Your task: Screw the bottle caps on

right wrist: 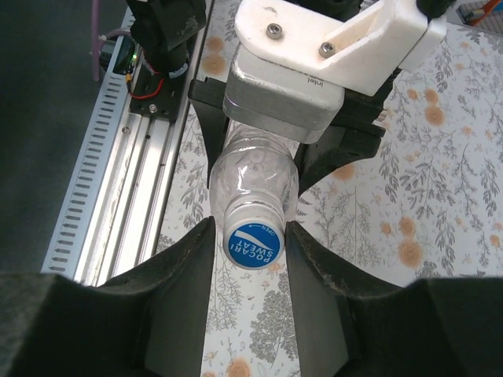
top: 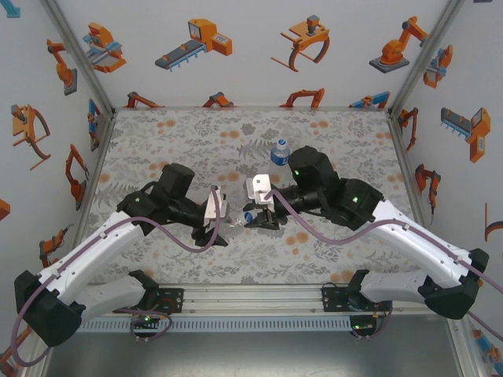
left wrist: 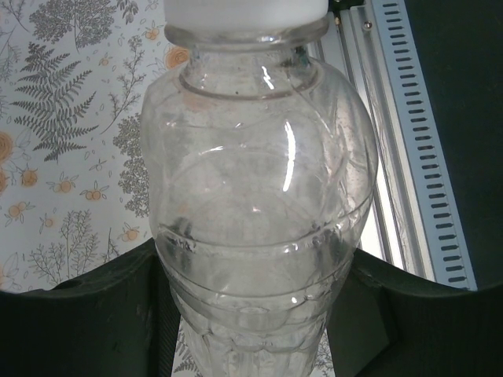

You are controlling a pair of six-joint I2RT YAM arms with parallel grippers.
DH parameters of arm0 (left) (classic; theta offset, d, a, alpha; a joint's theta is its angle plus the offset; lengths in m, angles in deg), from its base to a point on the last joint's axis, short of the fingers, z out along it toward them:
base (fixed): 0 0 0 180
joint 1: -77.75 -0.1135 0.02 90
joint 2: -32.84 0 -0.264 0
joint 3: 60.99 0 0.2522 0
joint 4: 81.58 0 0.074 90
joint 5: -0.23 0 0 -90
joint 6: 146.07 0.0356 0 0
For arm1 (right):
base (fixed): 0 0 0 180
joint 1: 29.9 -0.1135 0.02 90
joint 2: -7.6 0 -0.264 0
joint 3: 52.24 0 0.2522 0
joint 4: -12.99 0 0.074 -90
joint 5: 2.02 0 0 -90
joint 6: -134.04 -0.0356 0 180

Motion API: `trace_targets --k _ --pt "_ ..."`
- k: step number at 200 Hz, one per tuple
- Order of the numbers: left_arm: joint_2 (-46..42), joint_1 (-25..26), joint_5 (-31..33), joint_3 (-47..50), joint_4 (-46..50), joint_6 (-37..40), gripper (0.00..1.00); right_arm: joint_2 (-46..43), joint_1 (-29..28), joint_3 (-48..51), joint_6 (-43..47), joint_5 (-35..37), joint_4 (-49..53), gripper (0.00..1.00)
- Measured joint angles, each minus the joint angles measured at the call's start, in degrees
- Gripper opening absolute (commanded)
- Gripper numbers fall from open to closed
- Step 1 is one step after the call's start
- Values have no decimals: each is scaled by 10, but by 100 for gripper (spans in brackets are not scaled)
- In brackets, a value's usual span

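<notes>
A plain clear bottle [left wrist: 255,204] lies sideways above the table, and my left gripper [left wrist: 251,263] is shut around its lower body. Its whitish bottle cap [left wrist: 245,12] sits on the neck. In the right wrist view the cap's blue printed top [right wrist: 253,242] faces the camera, and my right gripper [right wrist: 251,228] is closing on the cap's sides, one dark finger [right wrist: 185,275] on each side. From above, the two grippers meet at mid-table, left gripper [top: 222,232] and right gripper [top: 257,220], with the bottle [top: 236,226] between them.
A bottle with a blue label [top: 280,151] stands upright behind the grippers, near the middle back of the floral table [top: 173,141]. The aluminium rail [right wrist: 118,196] with the arm bases runs along the near edge. Printed walls [top: 47,94] close in the sides and back.
</notes>
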Motion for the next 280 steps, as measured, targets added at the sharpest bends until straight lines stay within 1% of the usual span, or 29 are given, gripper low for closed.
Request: trace_targets --k 37,45,65,91,118,128,136,164,207,226,241,259,280 --pt "-2 0 -5 0 0 0 0 2 -3 3 0 19 2 39" --pt "-2 0 -5 0 0 0 0 3 -3 4 0 22 3 37" --pt "-2 0 -4 0 0 0 0 3 -4 4 0 25 3 27" --pt "-2 0 -3 0 0 0 0 3 -4 4 -14 28 1 17" --pt "-2 0 5 0 4 0 0 3 -3 14 -79 39 -15 6" --pt "-2 0 9 0 9 0 0 3 -4 21 -130 49 -27 1" --pt "-2 0 14 0 13 0 0 3 -4 26 -176 61 -37 0" --pt "-2 -2 42 0 19 -5 0 6 -3 40 -374 120 -57 0" --pt "-1 -5 98 0 29 -23 0 29 -2 48 -717 209 -53 0" --pt "0 -7 117 1 33 -30 0 31 -2 62 -836 238 -56 2" --pt "2 -8 128 3 35 -34 0 34 -2 71 -895 251 -60 5" --pt "2 -8 137 5 35 -38 0 40 -2 71 -932 259 -59 11" --pt "2 -9 141 6 35 -41 0 42 -2 71 -943 266 -57 32"
